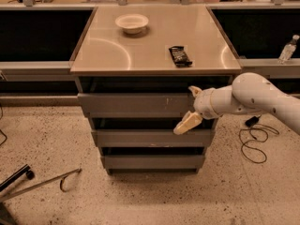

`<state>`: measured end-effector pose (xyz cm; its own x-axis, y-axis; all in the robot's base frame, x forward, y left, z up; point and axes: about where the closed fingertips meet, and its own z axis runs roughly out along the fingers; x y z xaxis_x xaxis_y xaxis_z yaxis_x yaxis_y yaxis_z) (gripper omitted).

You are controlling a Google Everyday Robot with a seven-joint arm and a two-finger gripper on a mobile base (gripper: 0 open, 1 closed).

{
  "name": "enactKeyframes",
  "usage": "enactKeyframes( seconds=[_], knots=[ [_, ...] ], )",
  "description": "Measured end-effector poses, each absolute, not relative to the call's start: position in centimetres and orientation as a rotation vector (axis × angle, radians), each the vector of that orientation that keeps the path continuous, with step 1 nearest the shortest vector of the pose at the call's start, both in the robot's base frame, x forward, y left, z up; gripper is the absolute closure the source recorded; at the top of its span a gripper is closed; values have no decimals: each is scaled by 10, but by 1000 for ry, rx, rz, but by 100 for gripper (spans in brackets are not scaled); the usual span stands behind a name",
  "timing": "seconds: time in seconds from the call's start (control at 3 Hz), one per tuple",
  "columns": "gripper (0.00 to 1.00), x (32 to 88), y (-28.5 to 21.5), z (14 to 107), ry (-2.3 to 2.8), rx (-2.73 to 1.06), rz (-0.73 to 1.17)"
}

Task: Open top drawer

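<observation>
Directly beneath the steel counter (pixel 154 55) sits the top drawer (pixel 131 105), its flat front facing outward and its long axis running left to right. The white arm (pixel 262 95) reaches in from the counter's right side, placing the gripper (pixel 191 108) at the front's right end. Its fingers (pixel 187 123) are spread wide, one above and one below the panel. The pull likely runs straight outward from under the counter.

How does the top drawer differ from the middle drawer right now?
The top drawer looks wider than the middle drawer. The gripper straddles the top drawer's right end, jaws spread above and below its front; the middle drawer is not between them. Both have flat grey fronts without handles.
</observation>
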<state>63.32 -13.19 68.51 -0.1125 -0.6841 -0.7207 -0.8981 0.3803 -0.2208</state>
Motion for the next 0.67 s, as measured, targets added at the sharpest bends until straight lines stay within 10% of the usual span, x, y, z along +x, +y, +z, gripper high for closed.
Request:
enactKeyframes(
  seconds=[0.67],
  knots=[
    [0, 660, -118, 668, 1867, -1380, 403]
  ],
)
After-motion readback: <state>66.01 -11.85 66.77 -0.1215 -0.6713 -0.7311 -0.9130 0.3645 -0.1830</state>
